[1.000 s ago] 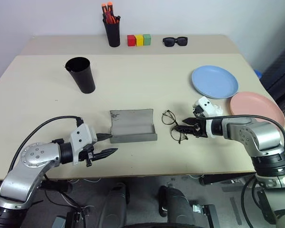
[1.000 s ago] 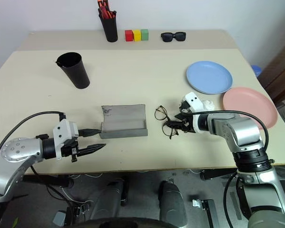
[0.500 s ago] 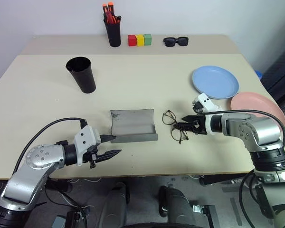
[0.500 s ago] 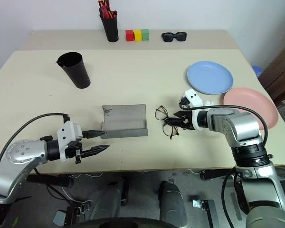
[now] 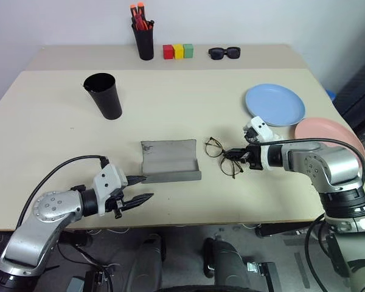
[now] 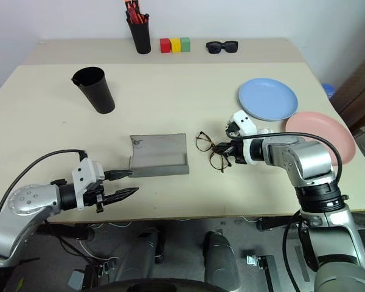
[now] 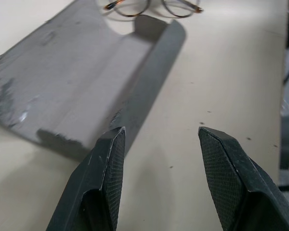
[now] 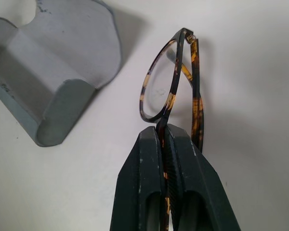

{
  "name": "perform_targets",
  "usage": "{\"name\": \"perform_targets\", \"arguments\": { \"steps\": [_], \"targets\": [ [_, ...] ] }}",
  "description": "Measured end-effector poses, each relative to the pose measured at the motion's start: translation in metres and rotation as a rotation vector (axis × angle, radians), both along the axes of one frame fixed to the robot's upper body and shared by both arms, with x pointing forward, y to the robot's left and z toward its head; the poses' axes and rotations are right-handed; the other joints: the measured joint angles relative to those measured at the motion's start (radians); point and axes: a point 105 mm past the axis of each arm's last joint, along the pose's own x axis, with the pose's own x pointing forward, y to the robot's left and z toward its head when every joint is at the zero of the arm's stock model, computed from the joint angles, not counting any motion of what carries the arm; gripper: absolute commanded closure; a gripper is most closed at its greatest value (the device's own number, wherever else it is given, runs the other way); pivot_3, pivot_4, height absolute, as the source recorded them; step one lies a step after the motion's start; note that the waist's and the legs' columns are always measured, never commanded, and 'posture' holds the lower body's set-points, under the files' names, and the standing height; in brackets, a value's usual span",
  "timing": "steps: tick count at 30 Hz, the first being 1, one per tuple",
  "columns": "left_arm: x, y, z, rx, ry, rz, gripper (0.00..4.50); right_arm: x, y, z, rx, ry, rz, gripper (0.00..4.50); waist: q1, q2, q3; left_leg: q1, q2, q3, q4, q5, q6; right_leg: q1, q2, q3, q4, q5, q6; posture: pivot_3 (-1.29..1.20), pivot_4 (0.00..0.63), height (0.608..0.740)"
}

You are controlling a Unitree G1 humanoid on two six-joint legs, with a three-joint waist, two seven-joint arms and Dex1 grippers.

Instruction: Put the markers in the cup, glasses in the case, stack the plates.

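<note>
Right gripper (image 8: pixel 164 144) clamped on glasses (image 8: pixel 176 84) frame, tortoiseshell pattern visible from wrist, left gripper (image 7: pixel 159 144) parted, empty, beside case (image 7: pixel 86 91)

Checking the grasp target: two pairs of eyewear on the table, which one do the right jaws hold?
The thin wire-frame glasses beside the open grey case, pinched by the right gripper. The chunky black sunglasses lie untouched at the far edge.

- I'm looking at a beige table (image 5: pixel 188 109) with a seam across the far end.
- Past the seam: black cup of orange-capped markers (image 5: pixel 143 33), red, yellow and green blocks (image 5: pixel 178 51), black sunglasses (image 5: pixel 224 53).
- Nearer, left: empty black cup (image 5: pixel 104 95).
- Middle: open grey case (image 5: pixel 169 160).
- Right: blue plate (image 5: pixel 275 104), pink plate (image 5: pixel 330 136) just beside it.
</note>
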Motion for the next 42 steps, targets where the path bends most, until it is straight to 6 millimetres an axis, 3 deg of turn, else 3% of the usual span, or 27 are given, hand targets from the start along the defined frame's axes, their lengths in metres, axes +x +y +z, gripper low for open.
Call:
{"name": "perform_targets", "arguments": {
  "steps": [2, 6, 8, 18, 25, 28, 31, 35, 38, 41, 42],
  "targets": [
    [0.002, 0.008, 0.003, -0.014, -0.009, 0.047, 2.05, -0.002, 0.01, 0.012, -0.014, -0.053, 0.062, 4.46, -0.001, 0.001, 0.0, 0.0, 0.0, 0.0, 0.0, 0.0, 0.0, -0.001, 0.0, 0.0, 0.0, 0.0, 0.0, 0.0, 0.15, 0.74],
    [0.002, 0.032, 0.009, -0.039, -0.025, 0.161, 2.05, -0.012, 0.053, 0.056, -0.032, -0.223, 0.318, 4.46, -0.006, 0.001, 0.001, 0.0, 0.003, 0.003, -0.001, 0.0, 0.0, -0.004, 0.001, 0.0, 0.001, 0.0, -0.001, 0.0, 0.15, 0.74],
    [0.0, 0.038, 0.008, -0.046, -0.014, 0.184, 2.05, -0.017, 0.073, 0.067, -0.038, -0.276, 0.437, 4.46, -0.007, 0.001, 0.001, 0.0, 0.004, 0.004, -0.001, 0.0, 0.0, -0.007, 0.001, 0.0, 0.001, 0.0, -0.001, 0.0, 0.15, 0.74],
    [-0.005, 0.058, 0.006, -0.037, -0.003, 0.254, 2.05, -0.01, 0.143, 0.044, -0.071, -0.239, 0.776, 4.46, -0.004, 0.001, 0.001, -0.001, 0.009, 0.013, -0.001, 0.0, 0.0, -0.007, 0.002, 0.0, 0.002, 0.004, -0.006, 0.0, 0.15, 0.74],
    [-0.013, 0.053, 0.005, -0.061, 0.008, 0.242, 2.05, 0.001, 0.138, 0.017, -0.134, -0.166, 0.799, 4.46, 0.0, 0.001, 0.001, -0.001, 0.014, 0.02, -0.001, 0.0, -0.001, -0.009, 0.002, 0.0, 0.002, 0.004, -0.006, 0.0, 0.15, 0.74],
    [-0.013, 0.052, 0.006, -0.063, 0.006, 0.239, 2.05, -0.001, 0.138, 0.016, -0.14, -0.16, 0.829, 3.47, -0.001, 0.001, 0.001, -0.001, 0.014, 0.021, -0.001, 0.0, -0.001, -0.01, 0.002, 0.0, 0.003, 0.004, -0.006, 0.0, 0.15, 0.74],
    [-0.011, 0.051, 0.009, -0.071, -0.006, 0.232, 2.05, -0.001, 0.139, 0.019, -0.124, -0.169, 0.829, 2.03, -0.001, 0.001, 0.001, -0.001, 0.015, 0.021, -0.001, 0.0, -0.001, -0.01, 0.002, 0.0, 0.003, 0.004, -0.006, 0.0, 0.15, 0.74],
    [0.007, 0.047, 0.031, -0.131, -0.082, 0.24, 2.05, 0.004, 0.141, 0.033, -0.089, -0.228, 0.789, 2.03, 0.004, 0.001, 0.001, -0.001, 0.015, 0.022, -0.001, 0.0, -0.001, -0.009, 0.002, 0.0, 0.003, 0.005, -0.006, 0.0, 0.15, 0.74],
    [0.025, 0.045, 0.047, -0.213, -0.08, 0.275, 2.94, 0.008, 0.139, 0.048, -0.066, -0.297, 0.748, 1.98, 0.003, 0.001, 0.0, 0.0, 0.015, 0.022, -0.001, 0.0, -0.001, -0.009, 0.002, 0.0, 0.003, 0.005, -0.006, 0.0, 0.15, 0.74],
    [0.057, 0.034, 0.062, -0.256, -0.08, 0.303, 4.45, 0.009, 0.123, 0.064, -0.059, -0.404, 0.699, 1.98, 0.017, 0.0, 0.0, 0.0, 0.014, 0.022, 0.0, 0.001, 0.0, -0.007, 0.002, -0.001, 0.005, 0.005, -0.006, 0.0, 0.15, 0.74],
    [0.068, 0.027, 0.068, -0.262, -0.09, 0.301, 4.49, 0.008, 0.118, 0.067, -0.054, -0.435, 0.688, 1.98, 0.023, 0.0, 0.0, 0.001, 0.014, 0.022, 0.001, 0.001, 0.001, -0.007, 0.002, -0.001, 0.005, 0.006, -0.004, 0.0, 0.15, 0.74]
  ]
}}
